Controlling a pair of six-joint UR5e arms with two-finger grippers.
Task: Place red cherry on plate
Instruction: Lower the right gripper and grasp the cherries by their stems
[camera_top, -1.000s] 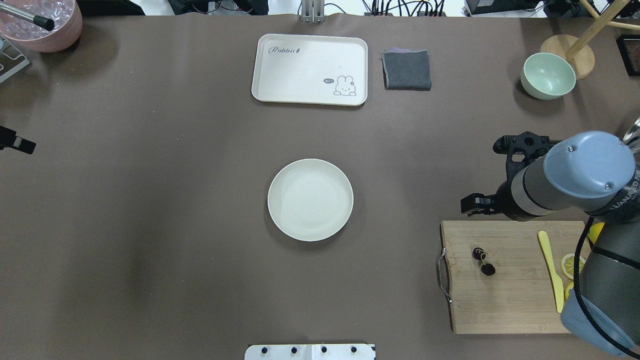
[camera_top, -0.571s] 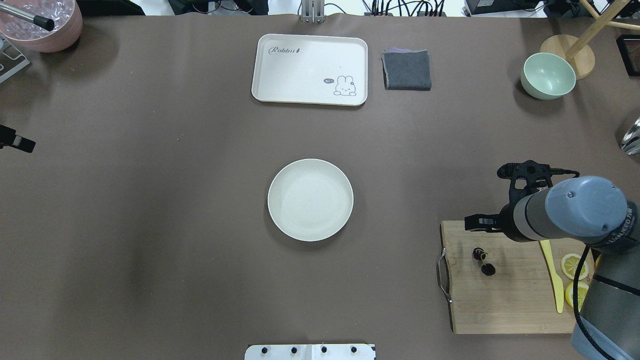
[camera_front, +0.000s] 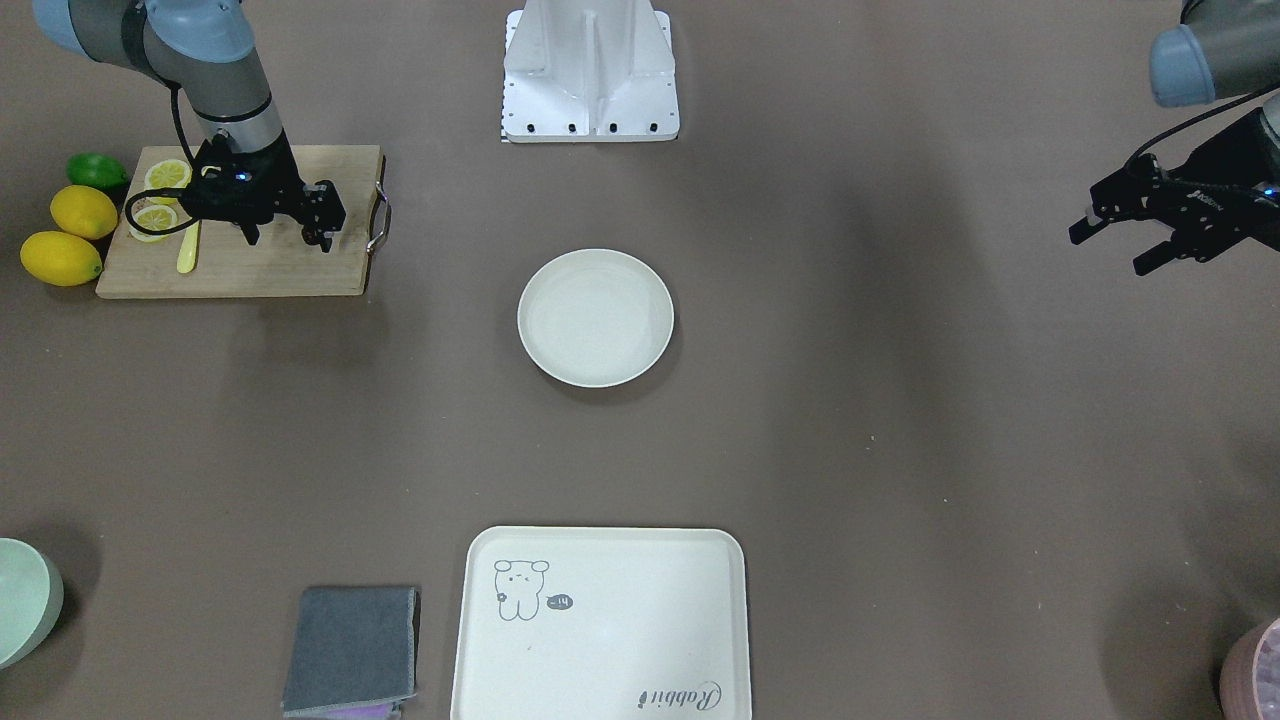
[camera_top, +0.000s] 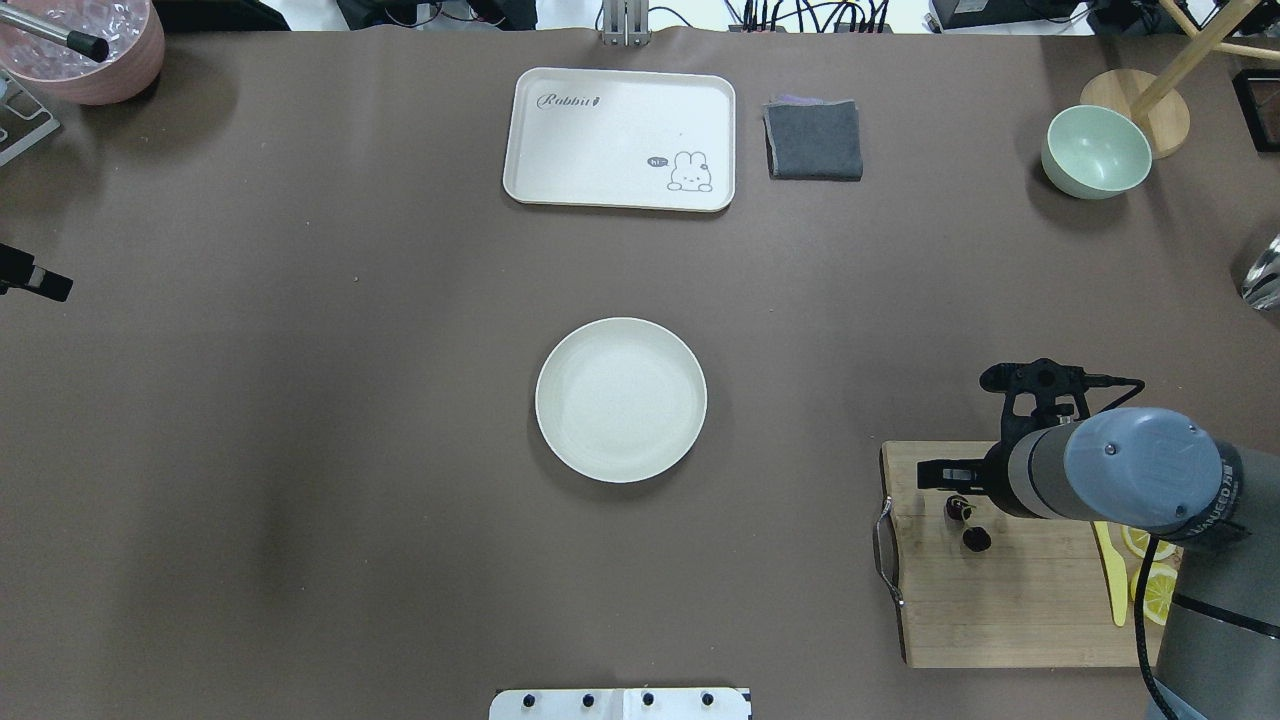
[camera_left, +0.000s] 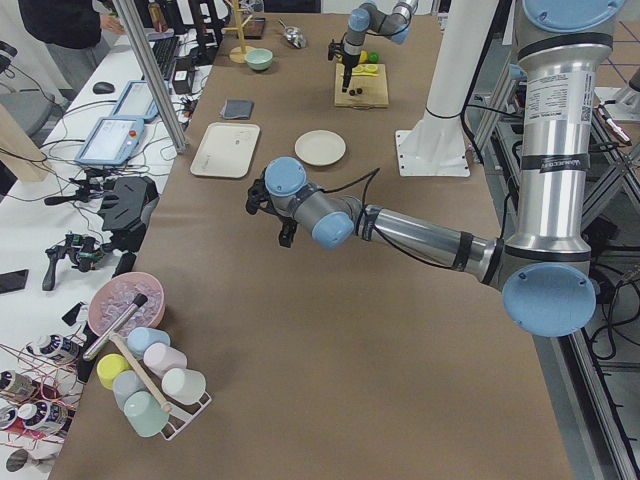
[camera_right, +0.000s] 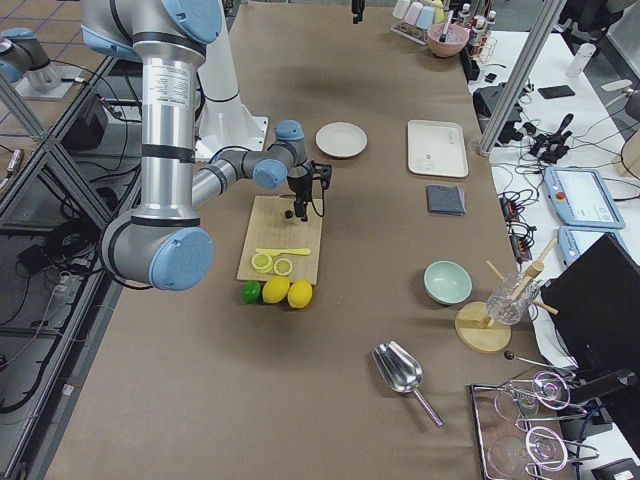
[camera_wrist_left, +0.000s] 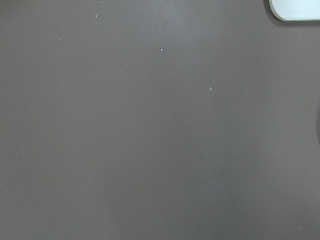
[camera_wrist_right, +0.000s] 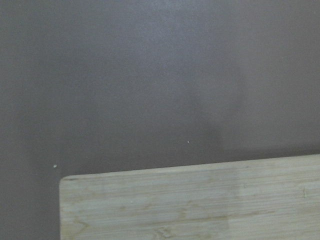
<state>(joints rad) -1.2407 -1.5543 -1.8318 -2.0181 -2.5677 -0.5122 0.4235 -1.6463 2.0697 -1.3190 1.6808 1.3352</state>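
Observation:
The red cherry (camera_top: 968, 524), a dark joined pair, lies on the wooden cutting board (camera_top: 1000, 610) at the right front. My right gripper (camera_top: 978, 480) hangs open just over the board's far edge, one finger (camera_top: 935, 473) showing a little beyond the cherry; nothing is between its fingers. Seen from the front, its body (camera_front: 285, 215) hides the cherry. The round cream plate (camera_top: 620, 400) sits bare at the table's centre, well left of the board. My left gripper (camera_front: 1112, 248) hovers open and holds nothing far off at the left side.
Lemon slices (camera_top: 1150, 590) and a yellow knife (camera_top: 1110, 575) lie on the board's right part, with whole lemons (camera_front: 75, 215) beside it. At the back stand the rabbit tray (camera_top: 620, 138), a grey cloth (camera_top: 813, 140) and a pale green bowl (camera_top: 1095, 150).
My right arm has swung toward the near edge, carrying its gripper from beyond the board to over the board's far part beside the cherry. The cherry, plate and left arm have not moved.

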